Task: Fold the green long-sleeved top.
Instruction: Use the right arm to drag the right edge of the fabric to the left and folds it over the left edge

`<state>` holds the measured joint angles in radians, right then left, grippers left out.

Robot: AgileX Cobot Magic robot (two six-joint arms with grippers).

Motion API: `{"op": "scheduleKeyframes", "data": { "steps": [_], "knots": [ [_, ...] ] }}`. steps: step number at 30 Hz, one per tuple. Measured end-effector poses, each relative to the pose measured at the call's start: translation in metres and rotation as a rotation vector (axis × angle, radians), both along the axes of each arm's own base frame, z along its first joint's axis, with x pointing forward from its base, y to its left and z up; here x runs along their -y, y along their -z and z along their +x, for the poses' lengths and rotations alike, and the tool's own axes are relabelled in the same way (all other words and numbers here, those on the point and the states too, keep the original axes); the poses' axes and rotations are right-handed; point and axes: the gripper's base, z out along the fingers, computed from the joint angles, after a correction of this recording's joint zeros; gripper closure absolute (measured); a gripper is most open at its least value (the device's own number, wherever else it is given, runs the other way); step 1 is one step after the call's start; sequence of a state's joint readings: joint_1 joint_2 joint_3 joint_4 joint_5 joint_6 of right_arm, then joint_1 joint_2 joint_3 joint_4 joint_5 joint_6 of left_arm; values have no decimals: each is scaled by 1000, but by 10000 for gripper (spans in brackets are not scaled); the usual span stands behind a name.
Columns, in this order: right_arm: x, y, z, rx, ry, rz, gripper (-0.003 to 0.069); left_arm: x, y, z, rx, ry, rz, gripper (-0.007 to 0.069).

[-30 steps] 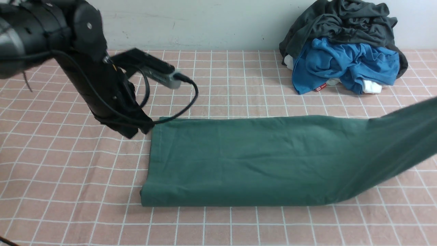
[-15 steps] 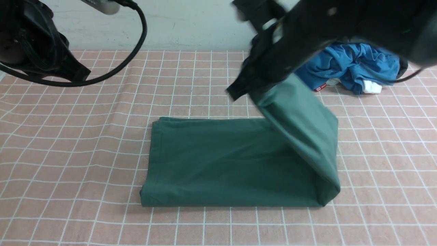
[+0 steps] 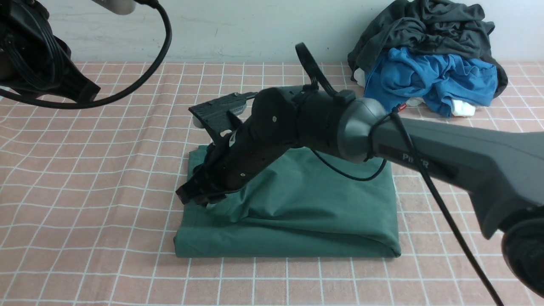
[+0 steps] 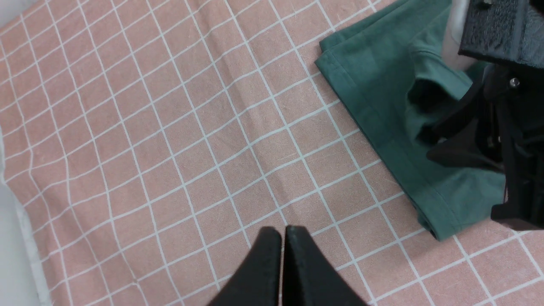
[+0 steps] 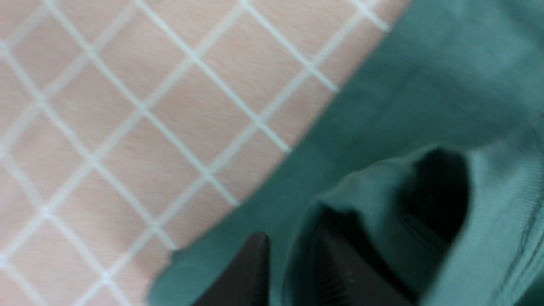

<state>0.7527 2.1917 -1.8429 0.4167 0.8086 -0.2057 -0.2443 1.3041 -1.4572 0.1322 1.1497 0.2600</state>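
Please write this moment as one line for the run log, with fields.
step: fold top in half | right gripper: opening on green top, near its left edge | left gripper: shut, empty, raised | clothes pile: untouched

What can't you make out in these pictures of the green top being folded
- Front view: right claw tips, hidden by the green top's fold.
- Front view: far part of green top, hidden by the right arm.
- Right wrist view: blurred, seams unclear.
- Front view: most of left arm out of frame.
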Motion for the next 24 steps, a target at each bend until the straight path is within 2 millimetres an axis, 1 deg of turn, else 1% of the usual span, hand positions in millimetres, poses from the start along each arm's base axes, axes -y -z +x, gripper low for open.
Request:
{"op": "scheduleKeyframes", "data": {
  "steps": [1,3,4,6,7,9,10,11,12,13,14,16,17,19,20,21,22,23,24],
  "knots": [
    [-1,-10,-3,-1,-39,11,357,0,0,0,0,-1,-1,628],
    [-1,-25,-5,17,-92,2,279,0,0,0,0,-1,-1,628],
    [2,-32,-6,31,-113,-15,251,0,0,0,-1,-1,0,628],
    [7,-40,-5,62,-129,-53,228,0,0,0,-2,-1,0,628],
    [14,-44,-2,94,-123,-105,218,0,0,0,-2,-1,0,628],
    [22,-44,5,123,-91,-165,216,0,0,0,-2,-1,0,628],
    [29,-37,13,142,-46,-222,216,0,0,0,-2,-1,0,628],
    [32,-36,16,146,-32,-236,216,0,0,0,-2,-1,0,628],
    [37,-25,25,148,8,-277,216,0,0,0,-2,-1,0,628],
    [39,-19,29,145,24,-294,216,0,0,0,-2,-1,0,628],
    [43,-1,38,126,61,-326,216,0,0,0,-2,0,-2,628],
    [42,19,42,90,70,-341,216,1,0,0,-3,1,-7,628],
    [42,20,42,89,70,-342,216,1,0,0,-4,1,-8,628],
    [36,33,42,54,65,-313,216,1,3,-3,-6,-2,-20,628],
    [36,33,42,55,64,-306,216,1,4,-4,-7,-3,-23,628],
    [31,31,41,46,53,-254,219,0,9,-11,-5,-8,-38,628],
    [29,27,41,46,47,-228,221,-1,10,-16,1,-10,-45,628],
    [27,24,40,42,40,-206,226,-3,16,-22,-7,-14,-49,628],
    [25,18,39,36,26,-174,235,-5,22,-32,-7,-20,-58,628]
  ]
}}
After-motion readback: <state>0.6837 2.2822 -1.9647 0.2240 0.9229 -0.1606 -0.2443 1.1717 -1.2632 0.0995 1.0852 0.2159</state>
